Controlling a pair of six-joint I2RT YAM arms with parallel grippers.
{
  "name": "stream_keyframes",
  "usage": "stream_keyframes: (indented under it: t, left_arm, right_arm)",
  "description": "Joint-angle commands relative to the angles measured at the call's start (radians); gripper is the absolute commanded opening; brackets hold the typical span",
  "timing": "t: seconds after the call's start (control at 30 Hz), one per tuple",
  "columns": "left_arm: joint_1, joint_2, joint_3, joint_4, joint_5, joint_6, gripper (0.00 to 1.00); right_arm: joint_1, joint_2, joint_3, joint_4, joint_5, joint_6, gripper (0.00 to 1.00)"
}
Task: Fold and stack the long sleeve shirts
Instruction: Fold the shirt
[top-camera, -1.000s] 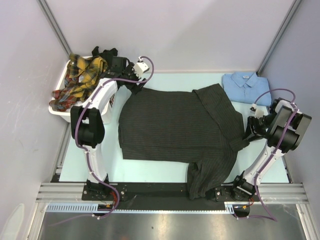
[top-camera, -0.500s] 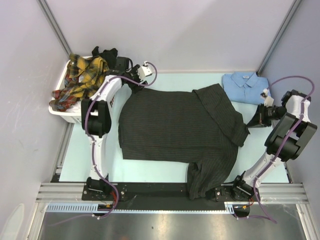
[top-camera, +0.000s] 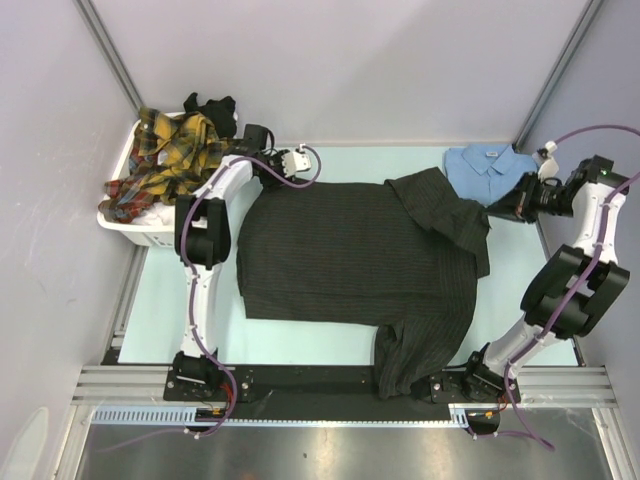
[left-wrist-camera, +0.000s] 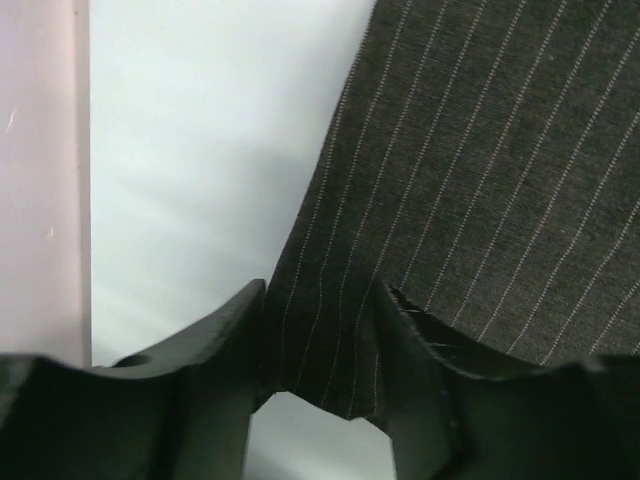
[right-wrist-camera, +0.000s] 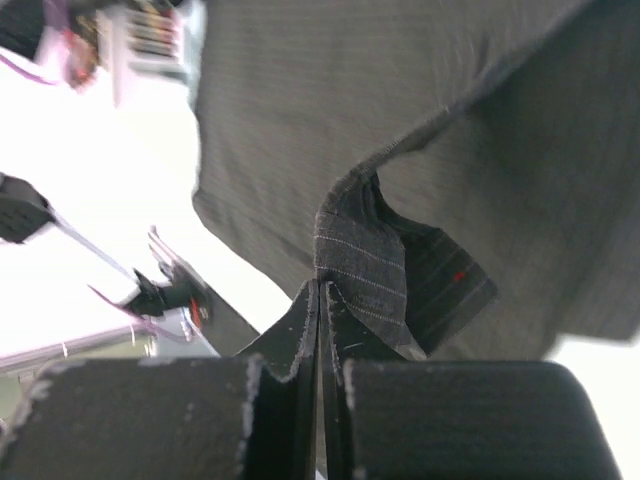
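The charcoal pinstripe shirt (top-camera: 345, 250) lies spread over the middle of the table, one sleeve hanging off the near edge. My left gripper (top-camera: 278, 175) is at its far-left corner. In the left wrist view its jaws (left-wrist-camera: 322, 290) stand apart with that corner (left-wrist-camera: 330, 350) lying between them. My right gripper (top-camera: 497, 210) is at the shirt's right edge, next to the collar. Its jaws (right-wrist-camera: 320, 285) are pressed together on a raised fold of pinstripe cloth (right-wrist-camera: 365, 255). A folded light blue shirt (top-camera: 488, 170) lies at the far right. Yellow-red plaid shirts (top-camera: 165, 150) fill the basket.
The white laundry basket (top-camera: 125, 220) stands at the far left, against the left wall, with a dark garment (top-camera: 210, 105) at its back. The right arm's elbow (top-camera: 575, 290) rises by the right wall. A black rail (top-camera: 320, 380) borders the table's near edge.
The right gripper closed on the shirt's right edge and drew it up toward the far right. The left gripper came down and narrowed around the shirt's corner.
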Motion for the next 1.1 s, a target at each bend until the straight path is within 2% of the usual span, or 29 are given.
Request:
stream_keyframes:
  t: [0.0,0.03,0.1,0.13,0.23,0.4,0.53,0.8,0.9,1.07]
  left_arm:
    - [-0.009,-0.008,0.047,-0.021,-0.002,0.063,0.49]
    - [-0.009,-0.008,0.047,-0.021,-0.008,0.063,0.45]
    - [-0.009,-0.008,0.047,-0.033,-0.014,0.076,0.37]
    - [-0.009,-0.008,0.047,-0.035,-0.013,0.076,0.27]
    - [-0.009,-0.02,0.041,-0.04,-0.01,0.072,0.13]
    - [-0.009,-0.062,0.004,-0.03,-0.003,0.058,0.0]
    - [-0.009,-0.131,-0.049,-0.006,0.009,0.053,0.0]
    - [-0.009,-0.275,-0.212,0.046,0.041,0.101,0.0]
    - [-0.009,-0.342,-0.295,0.08,0.043,0.112,0.0]
    - [-0.009,-0.465,-0.475,0.111,0.078,0.156,0.0]
  right_arm:
    - [0.026,-0.138,0.048,0.257,-0.15,0.282,0.0]
    - [0.037,-0.153,0.047,0.306,-0.163,0.386,0.0]
    - [0.049,-0.192,0.042,0.446,-0.168,0.481,0.0]
    - [0.061,-0.204,0.037,0.529,-0.177,0.559,0.0]
    - [0.077,-0.245,0.031,0.65,-0.187,0.666,0.0]
    - [0.091,-0.326,0.001,0.799,-0.188,0.851,0.0]
    - [0.084,-0.397,-0.029,0.87,-0.19,0.927,0.0]
    - [0.045,-0.587,-0.124,0.853,-0.207,0.957,0.0]
    - [0.028,-0.664,-0.142,0.819,-0.217,0.942,0.0]
    - [-0.031,-0.803,-0.167,0.651,-0.216,0.862,0.0]
